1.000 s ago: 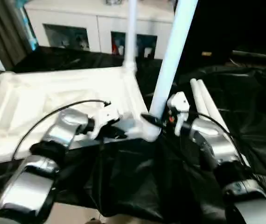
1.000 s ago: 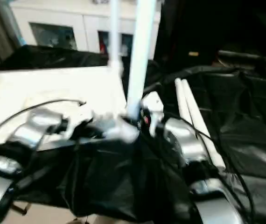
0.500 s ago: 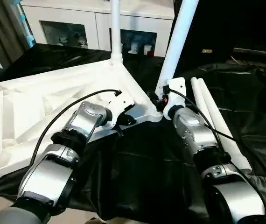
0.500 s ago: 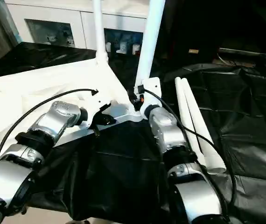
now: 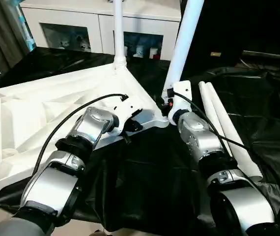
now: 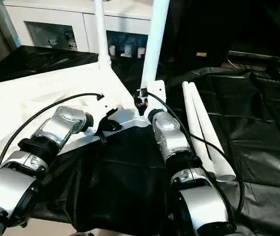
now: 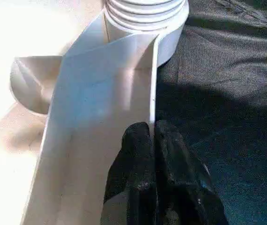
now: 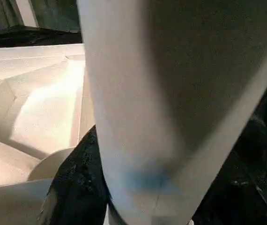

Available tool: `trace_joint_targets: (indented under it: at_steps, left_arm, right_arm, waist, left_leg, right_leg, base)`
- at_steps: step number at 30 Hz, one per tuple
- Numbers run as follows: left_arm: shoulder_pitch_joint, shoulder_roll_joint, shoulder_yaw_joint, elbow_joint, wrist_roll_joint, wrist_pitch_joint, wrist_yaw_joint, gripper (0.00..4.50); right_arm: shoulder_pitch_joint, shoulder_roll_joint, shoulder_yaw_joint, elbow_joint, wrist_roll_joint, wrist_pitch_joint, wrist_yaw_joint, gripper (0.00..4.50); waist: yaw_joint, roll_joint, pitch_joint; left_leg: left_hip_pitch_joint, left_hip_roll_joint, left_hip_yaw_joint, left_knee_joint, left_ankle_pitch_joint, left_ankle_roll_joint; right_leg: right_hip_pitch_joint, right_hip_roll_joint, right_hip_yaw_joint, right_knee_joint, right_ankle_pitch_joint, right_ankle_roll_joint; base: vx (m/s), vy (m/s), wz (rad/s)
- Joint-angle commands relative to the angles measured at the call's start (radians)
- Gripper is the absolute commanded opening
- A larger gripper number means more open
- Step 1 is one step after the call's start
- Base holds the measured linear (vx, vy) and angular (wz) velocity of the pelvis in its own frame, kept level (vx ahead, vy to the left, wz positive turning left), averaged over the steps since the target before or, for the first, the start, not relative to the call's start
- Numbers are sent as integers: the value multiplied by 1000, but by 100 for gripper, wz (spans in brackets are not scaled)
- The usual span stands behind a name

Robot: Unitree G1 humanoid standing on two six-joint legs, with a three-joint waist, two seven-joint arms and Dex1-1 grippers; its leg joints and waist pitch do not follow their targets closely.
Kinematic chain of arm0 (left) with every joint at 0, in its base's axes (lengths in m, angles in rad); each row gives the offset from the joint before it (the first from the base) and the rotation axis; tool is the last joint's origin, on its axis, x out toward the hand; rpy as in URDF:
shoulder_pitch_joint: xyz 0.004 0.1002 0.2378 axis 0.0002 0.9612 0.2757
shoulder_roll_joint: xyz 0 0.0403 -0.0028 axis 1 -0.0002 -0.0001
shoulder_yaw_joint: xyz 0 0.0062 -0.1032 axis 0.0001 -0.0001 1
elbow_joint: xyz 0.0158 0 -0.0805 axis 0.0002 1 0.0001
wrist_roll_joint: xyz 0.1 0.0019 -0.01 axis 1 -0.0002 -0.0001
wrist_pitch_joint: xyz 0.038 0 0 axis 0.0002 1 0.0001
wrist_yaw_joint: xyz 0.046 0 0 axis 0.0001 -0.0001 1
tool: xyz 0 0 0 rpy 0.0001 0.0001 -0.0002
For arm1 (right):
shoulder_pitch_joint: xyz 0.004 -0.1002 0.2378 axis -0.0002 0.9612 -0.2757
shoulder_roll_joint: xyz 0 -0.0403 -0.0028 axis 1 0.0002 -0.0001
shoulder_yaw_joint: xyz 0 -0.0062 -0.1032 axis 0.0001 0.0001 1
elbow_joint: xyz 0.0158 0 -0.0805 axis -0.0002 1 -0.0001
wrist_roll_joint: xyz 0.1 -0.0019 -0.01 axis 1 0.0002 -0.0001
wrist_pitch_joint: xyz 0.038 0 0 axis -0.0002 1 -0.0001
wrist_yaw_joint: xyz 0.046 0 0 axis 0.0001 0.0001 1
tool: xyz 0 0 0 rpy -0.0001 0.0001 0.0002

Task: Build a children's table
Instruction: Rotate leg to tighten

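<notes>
Leg point(image 5: 184, 44) stands near-upright, tilted, in the tabletop's point(image 5: 42, 105) near corner socket, directly ahead of my right hand point(image 5: 168, 101), which grasps its base; left hand point(image 7: 153, 136) is clenched on the tabletop rim beside it.

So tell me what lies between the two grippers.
The tabletop's near corner socket, in the left eye view: left gripper pinches the rim beside it, right gripper holds the leg.

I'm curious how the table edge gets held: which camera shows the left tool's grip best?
The left wrist view: the left tool pinches the white plastic tabletop's thin rim. Both eye views show it small, partly behind its wrist; the right wrist view shows tabletop and leg.
</notes>
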Motion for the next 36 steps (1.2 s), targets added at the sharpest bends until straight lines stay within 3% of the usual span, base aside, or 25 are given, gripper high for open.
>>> trace_joint_targets:
  at_steps: [1, 5, 10, 13, 18, 19, 22, 26, 29, 31, 36]
  left_arm:
    - [-37, 6, 16, -44, -3, -1, 43, 0]
    - [-29, 15, 6, -64, -8, -12, -2, 0]
    - [-24, 20, 2, -76, -11, -24, -23, 0]
    - [-17, 24, -1, -90, -18, -65, -47, 0]
    - [12, 41, -2, -137, -41, -132, -107, 0]
    - [22, 49, -1, -146, -47, -144, -124, 0]
    - [43, 61, -1, -166, -61, -192, -164, 0]
    - [92, 84, -5, -218, -93, -232, -251, 0]
    - [132, 106, -15, -247, -113, -280, -324, 0]
    - [155, 123, -26, -258, -118, -307, -367, 0]
    - [179, 135, -26, -278, -137, -321, -419, 0]
  right_arm:
    - [42, 40, 17, 100, 6, 65, 23, 222]
    - [32, 36, 10, 84, 16, 72, 48, 262]
    - [19, 33, 5, 73, 19, 76, 66, 308]
    - [8, 26, 1, 48, 29, 70, 100, 340]
    - [48, -20, 30, -98, 41, 79, 217, 383]
    - [76, -45, 45, -167, 54, 123, 271, 383]
    - [129, -102, 85, -286, 57, 179, 360, 397]
    - [212, -208, 134, -480, 94, 241, 505, 397]
    - [267, -299, 165, -609, 127, 262, 626, 397]
    - [306, -361, 190, -671, 129, 265, 711, 397]
    - [359, -428, 212, -746, 122, 302, 780, 397]
  waist:
    - [2, 4, -54]
    - [2, 4, -55]
    - [1, 4, -64]
    - [3, 3, -66]
    - [7, 1, -79]
    - [8, -3, -82]
    - [17, -2, -84]
    - [38, 0, -80]
    - [45, 4, -79]
    - [55, 10, -75]
    - [58, 5, -68]
  left_leg:
    - [16, 21, -5, -70, -232, -8]
    - [16, 21, -5, -70, -226, -5]
    - [10, 18, -2, -58, -121, 24]
    - [8, 17, -2, -55, -91, 47]
    - [2, 14, -1, -38, 15, 108]
    - [1, 14, 0, -35, 28, 124]
    - [3, 15, 0, -30, 50, 142]
    - [4, 19, 1, -30, 29, 127]
    - [6, 24, 2, -31, -24, 109]
    - [10, 29, 1, -35, -82, 81]
    - [7, 28, -1, -41, -145, 36]
  right_leg:
    - [34, -59, 37, -73, -87, -228]
    - [34, -58, 37, -71, -76, -230]
    - [41, -55, 34, -52, 107, -262]
    - [46, -56, 33, -48, 153, -271]
    - [48, -50, 30, -26, 350, -293]
    - [50, -49, 29, -23, 381, -296]
    - [50, -49, 28, -18, 421, -301]
    - [52, -46, 27, -22, 379, -283]
    - [45, -49, 27, -25, 311, -280]
    - [40, -50, 29, -31, 229, -271]
    - [35, -55, 32, -40, 103, -256]
  base:
    - [0, 0, 0]
    - [0, 0, 0]
    - [0, 0, 0]
    - [0, 0, 0]
    - [0, 0, 0]
    - [0, 0, 0]
    - [0, 0, 0]
    - [0, 0, 0]
    - [0, 0, 0]
    - [0, 0, 0]
    - [0, 0, 0]
